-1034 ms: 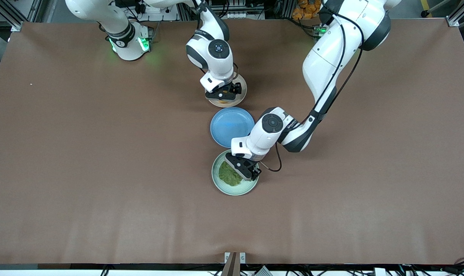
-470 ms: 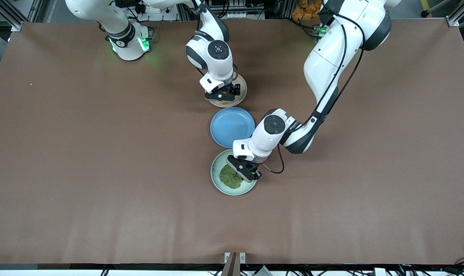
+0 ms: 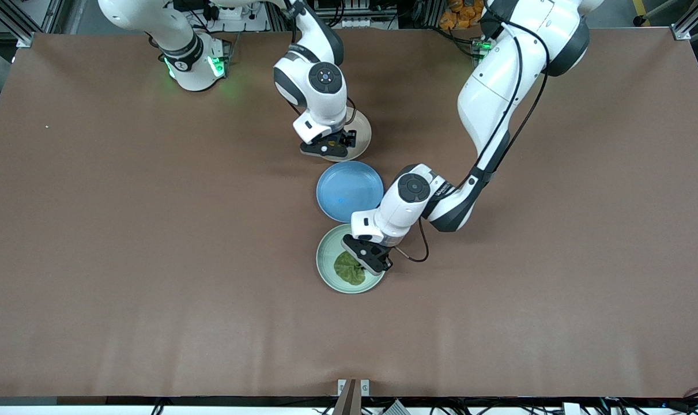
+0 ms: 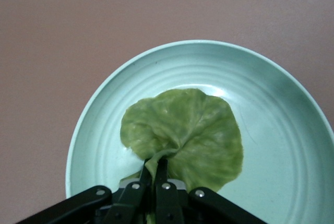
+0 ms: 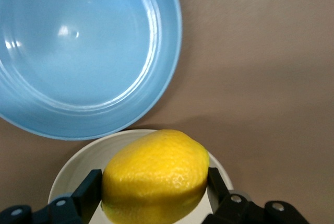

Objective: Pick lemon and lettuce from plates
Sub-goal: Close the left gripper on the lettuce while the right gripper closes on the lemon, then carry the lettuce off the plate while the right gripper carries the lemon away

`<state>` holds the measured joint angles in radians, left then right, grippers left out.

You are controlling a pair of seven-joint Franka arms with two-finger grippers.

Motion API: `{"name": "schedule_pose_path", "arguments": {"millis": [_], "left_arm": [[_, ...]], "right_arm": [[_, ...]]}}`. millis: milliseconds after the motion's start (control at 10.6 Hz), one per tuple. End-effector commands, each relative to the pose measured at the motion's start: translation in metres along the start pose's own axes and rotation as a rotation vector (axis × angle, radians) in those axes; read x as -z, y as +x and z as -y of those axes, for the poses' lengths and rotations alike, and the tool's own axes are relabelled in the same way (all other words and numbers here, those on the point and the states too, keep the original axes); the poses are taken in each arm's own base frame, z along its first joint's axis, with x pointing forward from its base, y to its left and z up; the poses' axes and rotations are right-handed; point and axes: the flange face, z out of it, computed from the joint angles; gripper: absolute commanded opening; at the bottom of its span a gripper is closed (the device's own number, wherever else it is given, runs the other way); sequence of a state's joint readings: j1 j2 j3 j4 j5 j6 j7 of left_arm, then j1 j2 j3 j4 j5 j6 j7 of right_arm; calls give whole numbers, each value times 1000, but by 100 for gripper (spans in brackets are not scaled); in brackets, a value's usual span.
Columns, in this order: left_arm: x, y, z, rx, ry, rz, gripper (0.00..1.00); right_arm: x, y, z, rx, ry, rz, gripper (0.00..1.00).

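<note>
as left end effector (image 4: 151, 179) pinches lettuce (image 4: 182, 135) edge, lemon (image 5: 155, 177) clamped

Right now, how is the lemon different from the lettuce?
The lemon is yellow, plump and oval; the lettuce is green, thin and crinkled. The lemon is over the beige plate; the lettuce lies on the mint green plate, nearer the front camera. The right tool squeezes the lemon's sides; the left tool pinches only the lettuce's edge. Each is gripped by one tool.
</note>
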<state>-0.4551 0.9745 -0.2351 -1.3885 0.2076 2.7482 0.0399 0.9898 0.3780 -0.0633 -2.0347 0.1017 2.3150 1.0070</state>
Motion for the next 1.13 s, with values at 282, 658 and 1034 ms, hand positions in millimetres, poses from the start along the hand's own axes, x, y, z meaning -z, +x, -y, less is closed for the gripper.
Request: {"name": "schedule_pose_path", "arguments": {"millis": [282, 658, 1034], "left_arm": [[19, 11, 20, 18, 17, -35, 0], [56, 28, 31, 47, 21, -23, 0], [129, 39, 75, 125, -12, 98, 0]], "right_arm": [[58, 77, -57, 63, -48, 78, 0], [66, 149, -125, -15, -19, 90, 0], [56, 219, -220, 7, 9, 116, 0]]}}
